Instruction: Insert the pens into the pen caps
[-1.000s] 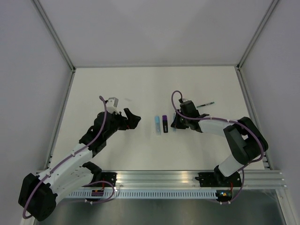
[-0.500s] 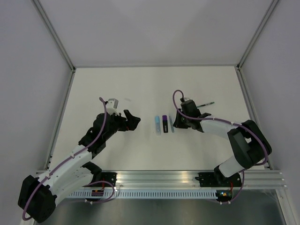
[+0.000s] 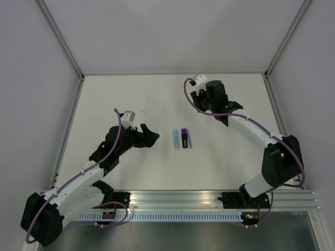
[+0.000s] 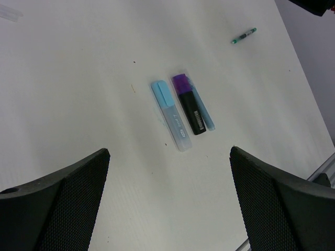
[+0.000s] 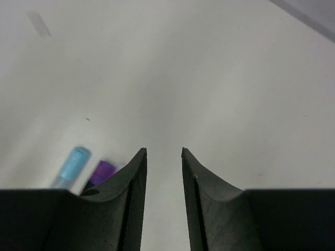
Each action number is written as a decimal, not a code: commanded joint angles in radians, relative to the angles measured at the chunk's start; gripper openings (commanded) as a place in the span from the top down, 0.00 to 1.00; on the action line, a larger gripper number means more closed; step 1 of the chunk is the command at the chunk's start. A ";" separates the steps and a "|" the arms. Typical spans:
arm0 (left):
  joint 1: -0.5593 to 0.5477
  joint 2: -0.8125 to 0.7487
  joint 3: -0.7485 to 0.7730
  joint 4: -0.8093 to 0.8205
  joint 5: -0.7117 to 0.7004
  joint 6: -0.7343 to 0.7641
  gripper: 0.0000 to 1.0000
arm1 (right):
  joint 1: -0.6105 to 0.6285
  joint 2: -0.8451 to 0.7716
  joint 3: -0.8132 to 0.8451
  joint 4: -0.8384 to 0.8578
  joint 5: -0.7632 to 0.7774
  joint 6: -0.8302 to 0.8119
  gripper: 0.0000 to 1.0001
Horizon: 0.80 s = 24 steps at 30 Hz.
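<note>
Right gripper (image 5: pixel 164 150) has lifted away from the black-and-purple marker (image 3: pixel 184 138), where it hovered a second ago, and now hangs well beyond it toward the far side of the table (image 3: pixel 104 104). Its fingers (image 5: pixel 133 198) stand a narrow gap apart with nothing between them. In its own camera the marker is blurred, and only the purple end shows past one finger. The left gripper (image 3: pixel 152 133) sits near the marker on the robot's left, spread wide and empty. Its fingertips show in full in its wrist view. A light blue marker (image 4: pixel 170 121) lies just beside the black-and-purple one on that same side, parallel to it. A slim bluish pen (image 4: pixel 204 112) lies against the marker's other side, too small overhead to tell whether they touch. The thin green pen (image 4: pixel 244 35) lies well apart from the marker. It shows only in the left wrist view, and overhead the right arm (image 3: pixel 246 125) crosses that area. A pale translucent strip (image 4: pixel 10 14), cut off at the frame corner, cannot be identified.
</note>
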<state>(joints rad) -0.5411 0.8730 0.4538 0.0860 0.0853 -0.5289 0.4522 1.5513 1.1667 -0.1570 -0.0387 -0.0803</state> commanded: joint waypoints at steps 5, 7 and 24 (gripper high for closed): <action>-0.003 -0.023 -0.003 0.064 0.123 -0.029 0.00 | -0.220 0.098 0.151 -0.258 -0.059 -0.539 0.73; -0.003 -0.045 -0.009 0.067 0.133 -0.040 0.00 | -0.262 0.099 0.139 -0.282 -0.115 -0.622 0.66; -0.003 -0.051 -0.014 0.101 0.206 -0.098 0.00 | -0.399 0.403 0.206 -0.457 -0.061 -0.984 0.57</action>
<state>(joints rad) -0.5411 0.8185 0.4419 0.1356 0.2543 -0.5945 0.0731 1.9331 1.3273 -0.6044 -0.0963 -0.9882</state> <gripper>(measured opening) 0.993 0.429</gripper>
